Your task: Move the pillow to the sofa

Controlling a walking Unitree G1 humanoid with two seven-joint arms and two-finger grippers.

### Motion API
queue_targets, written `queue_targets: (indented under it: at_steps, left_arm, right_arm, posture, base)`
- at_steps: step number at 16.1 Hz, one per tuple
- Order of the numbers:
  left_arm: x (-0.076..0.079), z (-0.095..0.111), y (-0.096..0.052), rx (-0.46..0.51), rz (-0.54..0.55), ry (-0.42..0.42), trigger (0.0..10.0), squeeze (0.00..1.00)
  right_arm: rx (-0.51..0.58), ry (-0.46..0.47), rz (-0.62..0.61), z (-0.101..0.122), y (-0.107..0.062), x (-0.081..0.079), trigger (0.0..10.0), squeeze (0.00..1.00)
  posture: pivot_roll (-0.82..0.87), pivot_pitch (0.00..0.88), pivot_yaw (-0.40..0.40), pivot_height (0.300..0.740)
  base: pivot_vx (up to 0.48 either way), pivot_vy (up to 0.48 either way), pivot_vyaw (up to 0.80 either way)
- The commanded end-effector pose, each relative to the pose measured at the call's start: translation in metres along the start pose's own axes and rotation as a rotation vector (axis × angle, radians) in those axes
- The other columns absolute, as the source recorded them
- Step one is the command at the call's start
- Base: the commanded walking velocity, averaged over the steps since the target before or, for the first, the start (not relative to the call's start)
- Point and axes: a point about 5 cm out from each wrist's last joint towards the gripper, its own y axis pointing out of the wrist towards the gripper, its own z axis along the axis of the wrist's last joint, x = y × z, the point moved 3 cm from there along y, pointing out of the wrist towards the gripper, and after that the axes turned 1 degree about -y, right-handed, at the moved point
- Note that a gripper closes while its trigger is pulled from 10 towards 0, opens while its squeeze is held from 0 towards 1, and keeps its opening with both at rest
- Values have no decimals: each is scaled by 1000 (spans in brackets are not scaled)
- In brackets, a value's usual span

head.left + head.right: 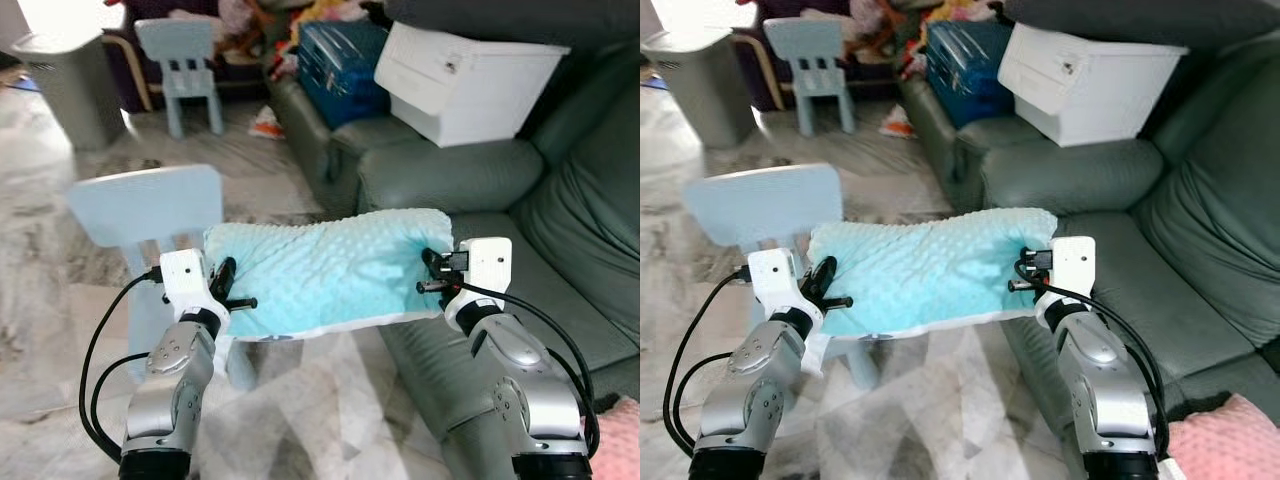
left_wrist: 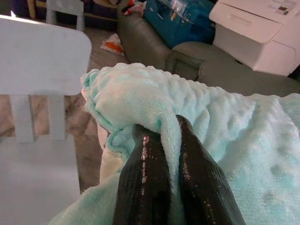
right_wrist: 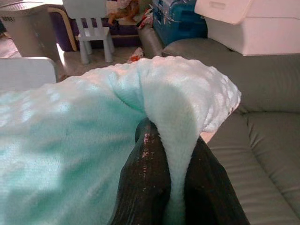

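Left hand (image 1: 232, 290) is clamped on one end of the pillow (image 1: 325, 272), its two black fingers (image 2: 143, 187) pinching a fold of the mint, dimpled fabric between them. Right hand (image 1: 432, 272) is clamped on the opposite end in the same manner, with a ridge of fabric squeezed between its fingers (image 3: 145, 183). The pillow is held in the air, stretched flat between both hands, not resting on any surface. Its right end sits over the front edge of the sofa (image 1: 560, 260) seat; its left end sits over the seat of a pale blue child's chair (image 1: 145, 205), whose backrest stands just behind that end. The sofa is grey-green leather, with its armrest beyond the pillow. A white box (image 1: 465, 80) rests on top of the sofa section further back, and a blue plastic crate (image 1: 340, 60) stands beside the box. A second pale blue chair (image 1: 185, 65) stands on the marble floor (image 1: 50, 250) well behind, near a grey bin (image 1: 65, 85). A pink cushion (image 1: 1225, 440) lies at the sofa's near end beside the right arm.
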Motion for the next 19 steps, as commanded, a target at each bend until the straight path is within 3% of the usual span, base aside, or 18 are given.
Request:
queue_targets:
  at_steps: [1,4,5,6,8,9,19]
  left_arm:
    - [1,2,1,2,-11,-1,10000,0]
    - [-3,6,3,6,-21,27,10000,0]
    - [-5,6,5,-9,-34,71,10000,0]
    - [-4,8,6,9,-59,34,10000,0]
    - [-8,9,7,13,-36,118,10000,0]
    - [-9,8,7,-2,-44,90,10000,0]
    - [-9,4,7,-18,-72,81,10000,0]
  right_arm:
    - [34,-3,-4,11,0,0,10000,0]
    - [33,-6,-3,11,-1,0,10000,0]
    - [32,-6,-3,11,0,0,10000,0]
    - [32,-6,-4,11,0,0,10000,0]
    - [31,-5,-4,11,-1,0,10000,0]
    - [35,0,-4,11,-1,0,10000,0]
    - [43,-2,-6,12,-2,0,10000,0]
  posture:
    - [-157,0,-22,740]
    - [-158,0,-25,740]
    - [-158,0,-24,740]
    - [-158,0,-24,740]
    - [-158,0,-22,740]
    - [-159,0,-21,740]
    - [-159,0,-18,740]
  base:
    - [0,0,-788]
    - [0,0,-788]
    - [0,0,-788]
    - [0,0,-788]
    - [0,0,-788]
    - [0,0,-788]
    - [0,402,0]
